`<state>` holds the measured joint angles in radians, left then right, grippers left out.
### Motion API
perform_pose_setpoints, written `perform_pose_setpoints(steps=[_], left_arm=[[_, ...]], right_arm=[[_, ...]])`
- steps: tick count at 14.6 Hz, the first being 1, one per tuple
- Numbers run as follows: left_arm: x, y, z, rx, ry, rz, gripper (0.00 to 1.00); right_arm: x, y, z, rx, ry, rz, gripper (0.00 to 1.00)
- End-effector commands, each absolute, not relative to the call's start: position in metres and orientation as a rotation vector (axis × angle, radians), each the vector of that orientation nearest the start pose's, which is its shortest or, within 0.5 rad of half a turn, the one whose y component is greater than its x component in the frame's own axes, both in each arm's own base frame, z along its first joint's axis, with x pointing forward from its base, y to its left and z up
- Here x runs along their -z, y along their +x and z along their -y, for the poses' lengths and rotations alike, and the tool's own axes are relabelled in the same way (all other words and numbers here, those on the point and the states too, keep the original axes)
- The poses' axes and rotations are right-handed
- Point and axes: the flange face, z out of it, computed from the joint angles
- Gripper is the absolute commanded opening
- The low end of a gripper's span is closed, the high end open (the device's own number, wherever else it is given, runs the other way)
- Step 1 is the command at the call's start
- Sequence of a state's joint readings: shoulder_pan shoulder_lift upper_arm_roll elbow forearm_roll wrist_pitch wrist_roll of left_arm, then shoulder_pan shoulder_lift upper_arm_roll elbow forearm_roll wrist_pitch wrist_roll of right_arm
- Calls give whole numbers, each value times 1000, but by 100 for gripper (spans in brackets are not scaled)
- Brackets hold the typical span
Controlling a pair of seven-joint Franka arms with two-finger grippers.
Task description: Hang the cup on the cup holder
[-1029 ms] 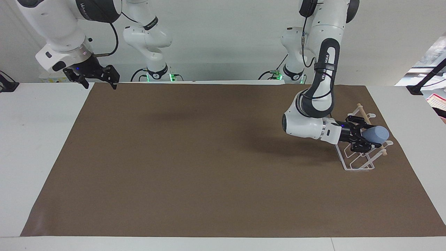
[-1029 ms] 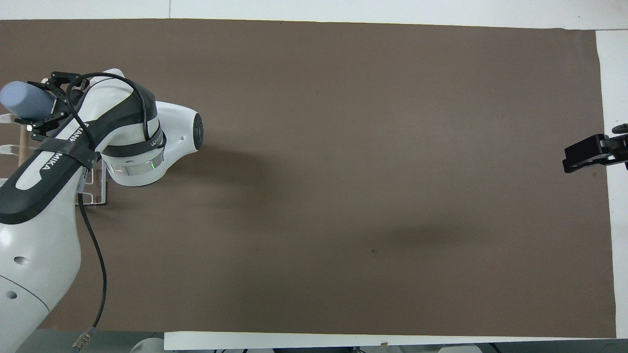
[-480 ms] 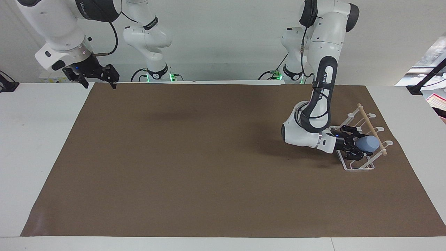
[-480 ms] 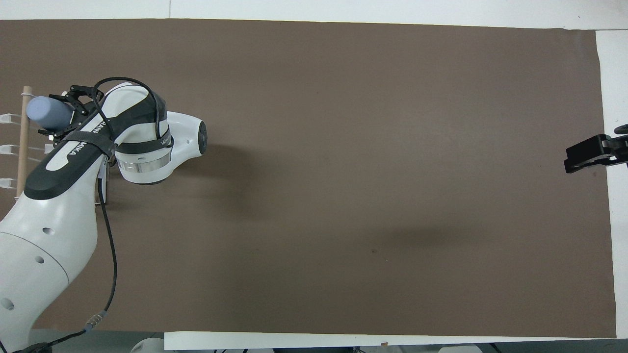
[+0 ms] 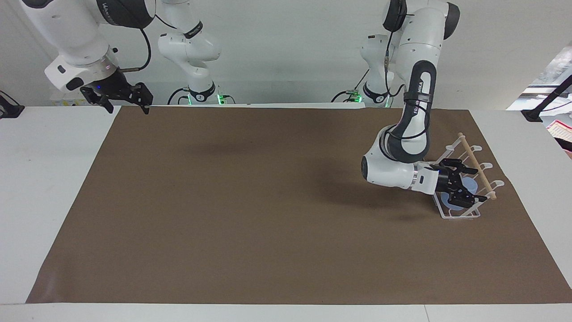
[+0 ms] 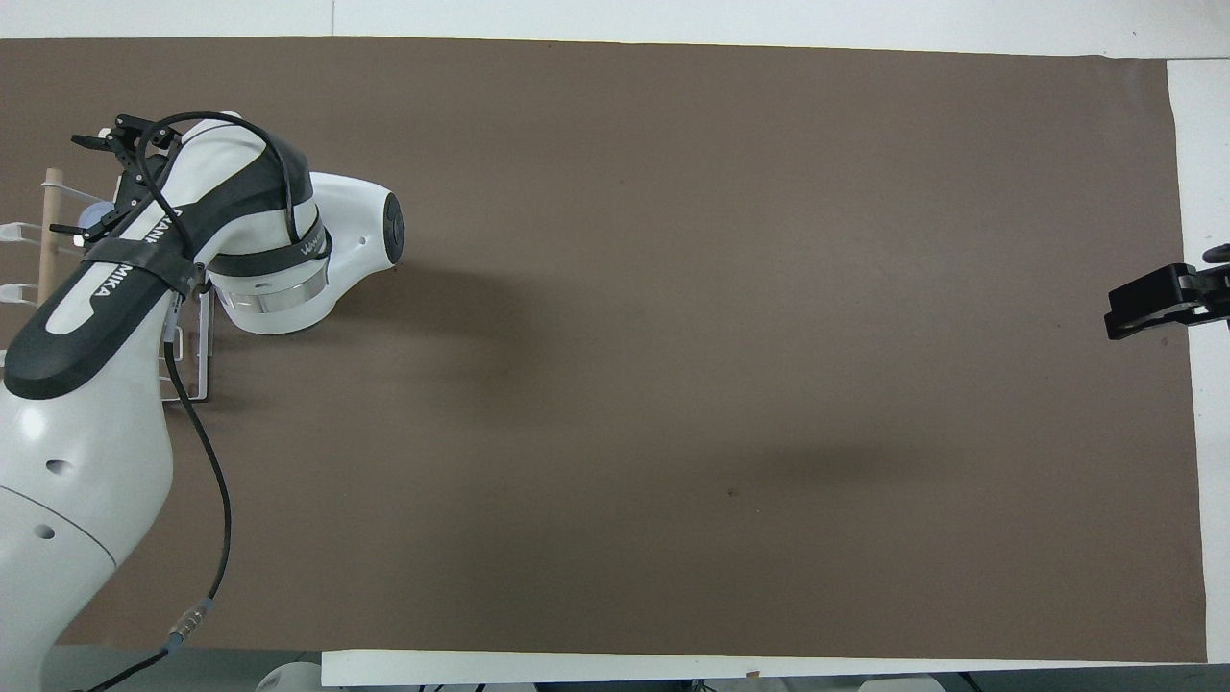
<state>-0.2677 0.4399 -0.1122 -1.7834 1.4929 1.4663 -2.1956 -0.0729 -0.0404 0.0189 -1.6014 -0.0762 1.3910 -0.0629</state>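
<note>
Light-blue cup (image 5: 462, 191) sits in the white wire cup holder (image 5: 460, 213), right of frame; left gripper (image 5: 464, 184), jaws spread, should withdraw straight. Right gripper (image 5: 123, 96) waits upper left, jaws spread.

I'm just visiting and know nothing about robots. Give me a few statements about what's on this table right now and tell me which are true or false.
1. The small light-blue plastic cup sits in the white wire cup holder. True.
2. The left gripper is clamped on the cup. False: its fingers are spread open around it.
3. The right gripper is over the holder. False: it waits at the right arm's end of the table.
4. The holder stands on the brown mat. True.
</note>
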Motion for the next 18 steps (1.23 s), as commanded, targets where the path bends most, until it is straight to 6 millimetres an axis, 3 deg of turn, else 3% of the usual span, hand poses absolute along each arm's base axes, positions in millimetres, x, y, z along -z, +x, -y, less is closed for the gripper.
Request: perform_pose_setpoints(steps=[1, 3, 4, 6, 8, 11, 14, 18], left_arm=[[-384, 624, 102, 1211, -1438, 1038, 100], [-404, 620, 95, 1129, -1481, 1029, 100], [-422, 614, 95, 1052, -1537, 1016, 100], [-441, 606, 99, 942, -1697, 1064, 100], [-450, 600, 82, 894, -1739, 1074, 100], [-462, 602, 76, 792, -1947, 1162, 100], [-461, 609, 90, 618, -2214, 1492, 100], [-462, 605, 103, 548, -2248, 1565, 100]], right_arm=[[-619, 513, 40, -280, -3180, 13, 100], [-618, 513, 39, -285, -3179, 17, 100], [-619, 513, 39, -283, -3179, 17, 100], [-618, 512, 40, -288, -3178, 15, 100], [-619, 512, 39, -285, -3179, 17, 100], [-619, 512, 39, -285, -3179, 17, 100], [-618, 512, 39, -288, -3179, 17, 100], [-618, 512, 39, -288, -3179, 17, 100]])
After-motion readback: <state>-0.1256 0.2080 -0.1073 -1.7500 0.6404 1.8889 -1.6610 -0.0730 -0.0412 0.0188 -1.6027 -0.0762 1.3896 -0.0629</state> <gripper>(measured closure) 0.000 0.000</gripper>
